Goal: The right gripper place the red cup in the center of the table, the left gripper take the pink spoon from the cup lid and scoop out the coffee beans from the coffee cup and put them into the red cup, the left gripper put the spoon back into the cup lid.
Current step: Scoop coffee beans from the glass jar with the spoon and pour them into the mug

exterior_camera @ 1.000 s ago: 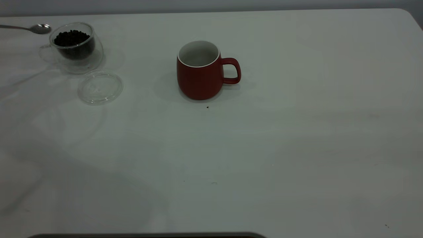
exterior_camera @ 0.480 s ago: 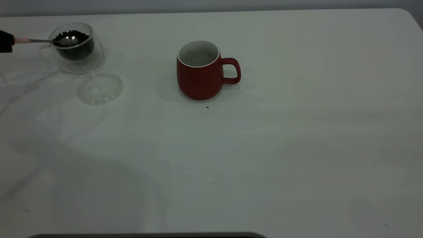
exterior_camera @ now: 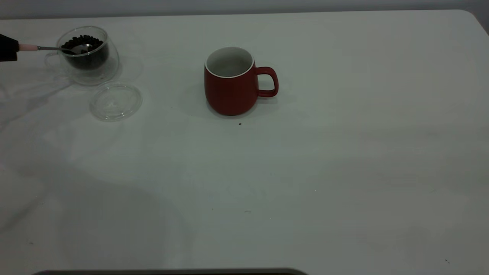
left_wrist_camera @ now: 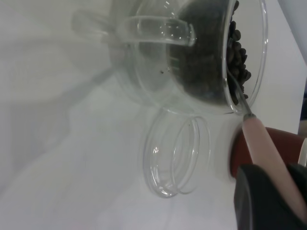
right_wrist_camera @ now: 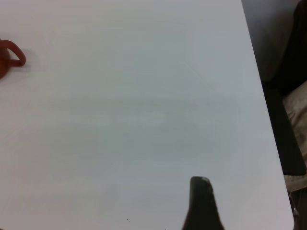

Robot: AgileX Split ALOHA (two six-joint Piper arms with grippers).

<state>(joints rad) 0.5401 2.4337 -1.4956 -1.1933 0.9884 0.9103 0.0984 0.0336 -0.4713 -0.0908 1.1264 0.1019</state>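
Observation:
My left gripper [exterior_camera: 7, 47] is at the table's far left edge, shut on the pale pink handle of the pink spoon [exterior_camera: 27, 47]. The spoon's metal bowl rests among the coffee beans [exterior_camera: 82, 40] inside the clear glass coffee cup [exterior_camera: 89, 57]. The clear cup lid [exterior_camera: 115, 101] lies flat just in front of that cup, with nothing on it. The red cup [exterior_camera: 229, 86] stands upright near the table's middle with its handle to the right, and its white inside looks bare. The left wrist view shows my left gripper [left_wrist_camera: 273, 191], the spoon [left_wrist_camera: 261, 143], beans [left_wrist_camera: 235, 52] and lid [left_wrist_camera: 177, 155].
The white table [exterior_camera: 344, 152] has a few dark specks, one just in front of the red cup. Of the right arm only one black finger [right_wrist_camera: 201, 203] shows, over the table near its right edge; the red cup's handle [right_wrist_camera: 12, 55] is far off.
The spoon moved right from beside the glass cup into it, and its bowl now sits lower in the beans. My left gripper came into the exterior view at the left edge.

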